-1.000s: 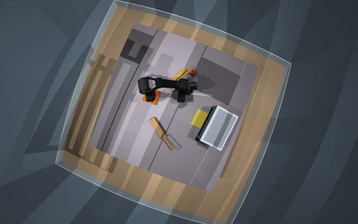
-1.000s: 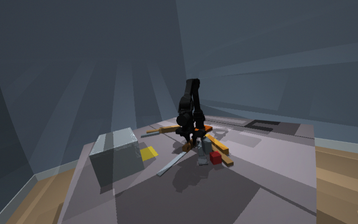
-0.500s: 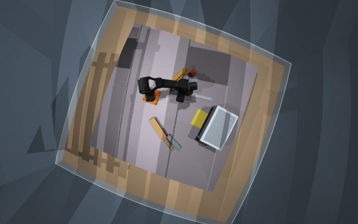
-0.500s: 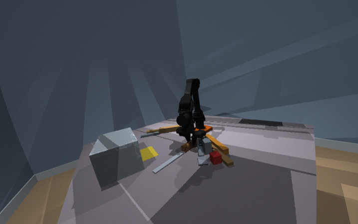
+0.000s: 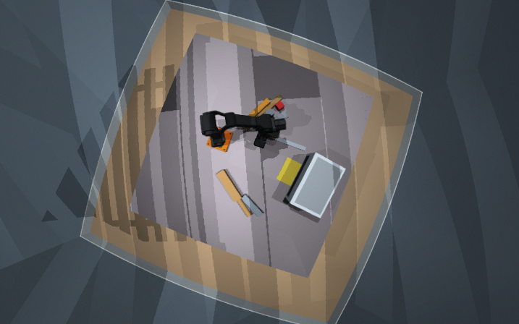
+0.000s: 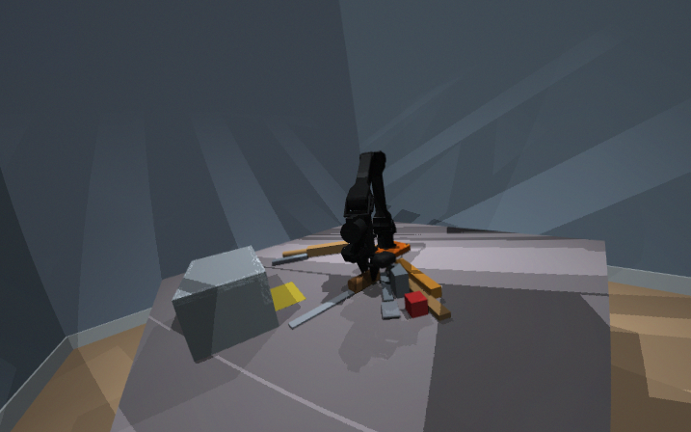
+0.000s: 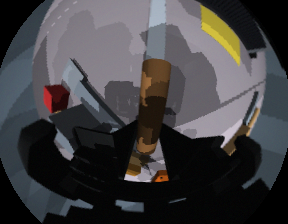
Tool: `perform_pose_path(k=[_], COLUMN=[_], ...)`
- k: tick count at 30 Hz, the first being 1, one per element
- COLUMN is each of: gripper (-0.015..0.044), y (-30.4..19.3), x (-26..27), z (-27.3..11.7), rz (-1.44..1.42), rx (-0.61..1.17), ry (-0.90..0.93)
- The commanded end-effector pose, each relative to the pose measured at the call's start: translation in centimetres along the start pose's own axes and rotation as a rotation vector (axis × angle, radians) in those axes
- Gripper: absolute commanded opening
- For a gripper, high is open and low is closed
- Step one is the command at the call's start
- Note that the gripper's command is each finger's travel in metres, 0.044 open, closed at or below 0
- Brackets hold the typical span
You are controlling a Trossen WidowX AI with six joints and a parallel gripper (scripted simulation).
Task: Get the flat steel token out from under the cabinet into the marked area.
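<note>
My gripper [image 6: 371,276] [image 7: 148,123] is shut on the brown round handle [image 6: 358,283] [image 7: 155,80] of a tool with a long, flat grey blade [image 5: 291,144] [image 6: 318,310] [image 7: 157,30]. The blade points away from the arm, low over the table; whether it touches the table I cannot tell. The grey cabinet [image 5: 318,185] [image 6: 224,316] stands beyond the tool; its dark slotted front shows in the wrist view [image 7: 240,20]. The yellow marked area [image 5: 288,171] [image 6: 287,296] [image 7: 220,32] lies in front of it, to one side of the blade. The steel token is not visible.
A red cube [image 5: 279,105] [image 6: 415,304] [image 7: 56,98], a grey block [image 6: 398,279] [image 7: 77,122], a thin grey piece [image 6: 390,310] and orange-brown bars [image 5: 260,108] [image 6: 423,279] lie beside the gripper. A tan bar [image 5: 229,186] [image 6: 326,248] and a grey strip [image 5: 252,205] [image 6: 289,259] lie on the other side.
</note>
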State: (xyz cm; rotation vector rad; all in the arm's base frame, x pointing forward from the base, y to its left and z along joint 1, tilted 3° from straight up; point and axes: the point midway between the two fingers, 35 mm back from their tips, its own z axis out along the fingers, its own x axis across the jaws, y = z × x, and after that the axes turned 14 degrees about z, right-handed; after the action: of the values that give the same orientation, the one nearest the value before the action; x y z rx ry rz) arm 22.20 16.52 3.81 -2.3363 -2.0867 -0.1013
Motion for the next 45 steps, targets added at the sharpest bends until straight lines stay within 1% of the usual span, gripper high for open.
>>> perform_pose_path(k=[1,27,41,45], gripper=[0.0,0.0,0.0,0.0105], y=[0.0,0.1,1.9,1.5], x=[0.1,0.1,0.0,-0.1], z=[-0.1,-0.1,-0.1,0.0], rz=[0.038,0.242,0.233,0.236], rx=[-0.001,-0.001,-0.002,0.0], ry=[0.003,0.003,0.003,0.0])
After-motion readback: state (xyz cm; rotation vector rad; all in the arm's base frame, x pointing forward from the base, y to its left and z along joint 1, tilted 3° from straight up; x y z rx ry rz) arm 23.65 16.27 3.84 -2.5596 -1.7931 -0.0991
